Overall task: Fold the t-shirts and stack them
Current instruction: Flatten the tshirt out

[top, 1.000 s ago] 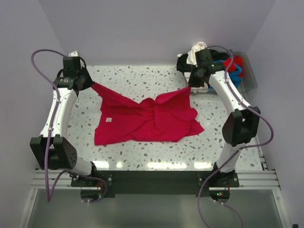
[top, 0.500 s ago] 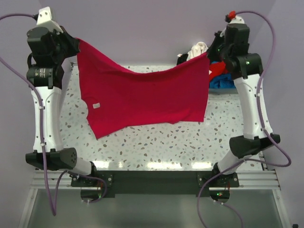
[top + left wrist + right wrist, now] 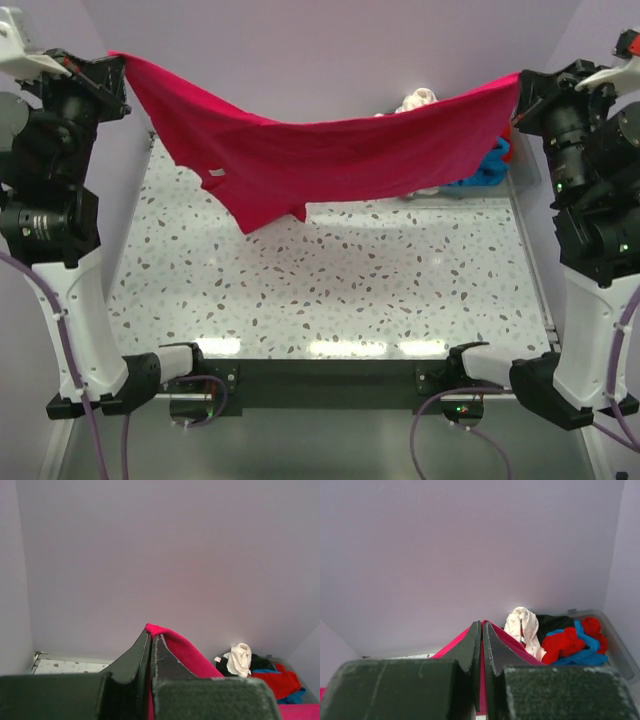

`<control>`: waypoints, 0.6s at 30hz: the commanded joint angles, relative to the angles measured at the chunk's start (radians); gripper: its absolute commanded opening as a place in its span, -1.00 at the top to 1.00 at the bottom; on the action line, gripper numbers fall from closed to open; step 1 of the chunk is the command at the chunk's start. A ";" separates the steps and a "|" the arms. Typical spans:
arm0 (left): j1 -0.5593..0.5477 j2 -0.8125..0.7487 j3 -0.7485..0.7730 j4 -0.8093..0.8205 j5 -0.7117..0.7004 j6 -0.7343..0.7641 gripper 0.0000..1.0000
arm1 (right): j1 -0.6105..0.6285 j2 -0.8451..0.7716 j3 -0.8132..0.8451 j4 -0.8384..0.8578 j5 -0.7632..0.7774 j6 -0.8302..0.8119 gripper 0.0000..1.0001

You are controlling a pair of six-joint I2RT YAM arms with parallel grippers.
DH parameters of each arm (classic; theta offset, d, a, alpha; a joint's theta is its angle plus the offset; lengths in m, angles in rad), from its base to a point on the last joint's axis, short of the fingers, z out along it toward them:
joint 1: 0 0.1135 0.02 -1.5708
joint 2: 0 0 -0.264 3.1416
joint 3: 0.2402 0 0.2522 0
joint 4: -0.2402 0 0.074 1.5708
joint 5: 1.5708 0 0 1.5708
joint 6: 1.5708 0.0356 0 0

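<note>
**Top external: magenta t-shirt held aloft, spread between my two grippers**

I hold the magenta t-shirt (image 3: 330, 160) in the air, one end in each hand. My left gripper (image 3: 112, 62) is clamped on the shirt's left end, high at the far left. My right gripper (image 3: 520, 88) is clamped on the other end, high at the far right. Both wrist views show my fingers pressed together with a sliver of magenta cloth pinched between them.

The cloth sags between the two grips and hangs like a curtain over the far half of the speckled table (image 3: 330, 300), its lowest flap left of centre. It seems to hang free of the surface, though from above I cannot be sure. At the far right, the clear bin (image 3: 619, 642) holds a heap of other garments in white, red, blue and black.

I judge this to be the spreading step: the shirt is lifted and opened out, with no fold made yet. Next I should lower both hands together with the top edge taut and lay the shirt flat on the table. Lowering unevenly would bunch it.
</note>
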 commanded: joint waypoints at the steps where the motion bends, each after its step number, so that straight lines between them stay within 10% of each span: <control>1: 0.009 -0.080 0.041 0.059 -0.039 -0.020 1.00 | -0.006 -0.050 -0.030 0.093 0.055 -0.045 1.00; 10: 0.009 -0.134 0.160 0.065 -0.114 0.003 1.00 | -0.004 -0.082 0.068 0.084 0.076 -0.053 1.00; 18: 0.008 -0.041 -0.024 0.123 -0.036 -0.035 1.00 | -0.006 -0.012 -0.068 0.074 0.079 0.000 1.00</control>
